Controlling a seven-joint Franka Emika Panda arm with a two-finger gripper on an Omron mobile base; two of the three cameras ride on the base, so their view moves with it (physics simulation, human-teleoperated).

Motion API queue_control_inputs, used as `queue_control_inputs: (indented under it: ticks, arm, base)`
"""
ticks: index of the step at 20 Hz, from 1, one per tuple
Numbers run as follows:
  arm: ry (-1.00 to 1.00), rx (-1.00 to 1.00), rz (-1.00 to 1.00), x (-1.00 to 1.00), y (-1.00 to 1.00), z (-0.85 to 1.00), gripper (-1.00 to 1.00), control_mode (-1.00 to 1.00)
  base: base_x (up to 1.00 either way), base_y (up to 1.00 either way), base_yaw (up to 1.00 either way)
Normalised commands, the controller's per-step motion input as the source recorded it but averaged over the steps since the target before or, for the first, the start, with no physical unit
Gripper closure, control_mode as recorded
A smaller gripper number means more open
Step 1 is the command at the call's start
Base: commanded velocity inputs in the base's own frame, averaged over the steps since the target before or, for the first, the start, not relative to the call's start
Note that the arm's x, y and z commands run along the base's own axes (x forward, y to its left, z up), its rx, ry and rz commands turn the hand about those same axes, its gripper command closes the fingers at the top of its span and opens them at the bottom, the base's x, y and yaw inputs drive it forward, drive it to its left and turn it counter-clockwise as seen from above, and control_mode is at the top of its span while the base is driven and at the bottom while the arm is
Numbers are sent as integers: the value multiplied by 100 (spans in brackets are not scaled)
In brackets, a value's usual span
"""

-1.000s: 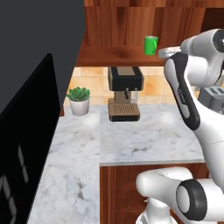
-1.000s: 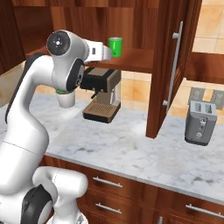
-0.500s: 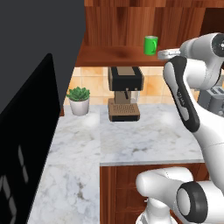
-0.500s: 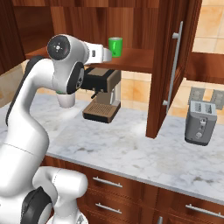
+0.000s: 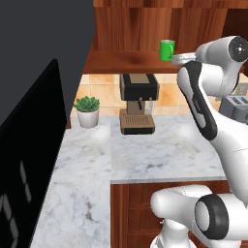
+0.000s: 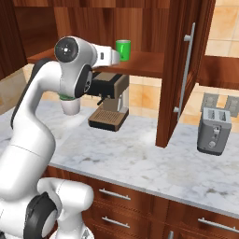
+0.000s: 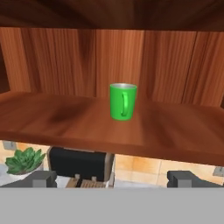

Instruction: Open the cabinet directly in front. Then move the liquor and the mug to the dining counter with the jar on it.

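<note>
The gripper (image 7: 111,178) is wide open, its two dark fingertips (image 7: 40,179) level with the front lip of the cabinet (image 6: 140,63) shelf and short of the mug (image 7: 123,101), holding nothing. The step in hand looks like the reach for the mug: I would lift slightly so both tips clear the shelf edge, then drive straight in and centre the cup between them, its loop handle facing the hand.

Below the shelf sit the coffee machine (image 6: 109,100) and potted plant (image 5: 87,111). The mug stands alone mid-shelf, bare wood either side. The open door (image 6: 183,70) hangs right of the mug; retreat straight back.
</note>
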Motion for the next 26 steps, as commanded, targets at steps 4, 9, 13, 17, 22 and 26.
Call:
queue_control_inputs:
  ticks: [4,9,13,17,22,26]
  arm:
    - [0,0,0,38,-2,0,-100,-100]
    - [-1,0,0,29,-19,0,-100,-100]
    - [0,0,0,29,-28,2,-100,-100]
    - [0,0,0,43,-14,1,-100,-100]
    - [4,0,0,41,-4,0,-100,-100]
    - [4,0,0,51,0,0,-100,-100]
  base:
    - [0,0,0]
    - [0,0,0]
    - [0,0,0]
    - [0,0,0]
    - [0,0,0]
    - [0,0,0]
